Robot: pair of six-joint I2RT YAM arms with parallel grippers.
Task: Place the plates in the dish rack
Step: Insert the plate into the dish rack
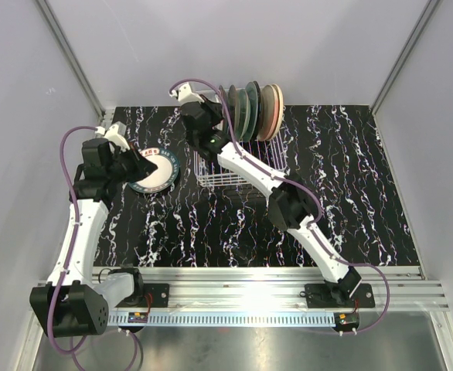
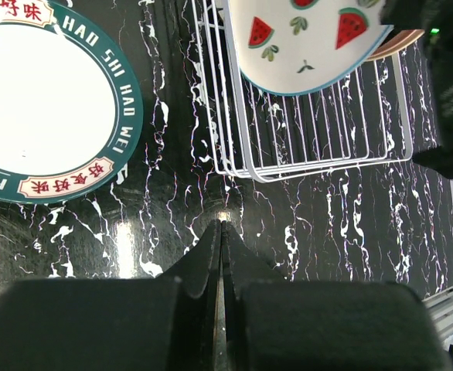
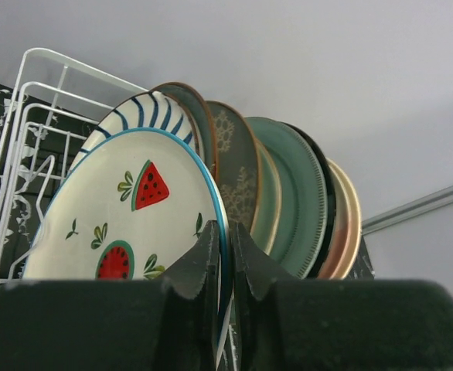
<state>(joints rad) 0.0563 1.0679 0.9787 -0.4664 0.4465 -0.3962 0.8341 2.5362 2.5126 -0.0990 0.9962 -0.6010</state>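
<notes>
At rack, end effector pinching watermelon plate

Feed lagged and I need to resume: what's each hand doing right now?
Left hand: closed, holding nothing.
Right hand: closed on the rim of the watermelon plate, which stands in the rack.

The left arm rises along the desk's left edge, its wrist bent rightward. The left gripper points more sideways than down, its jaws pressed flat together and empty. The right arm stretches diagonally toward the middle of the far edge. The right gripper has its jaws pinched on the rim of the watermelon plate.
</notes>
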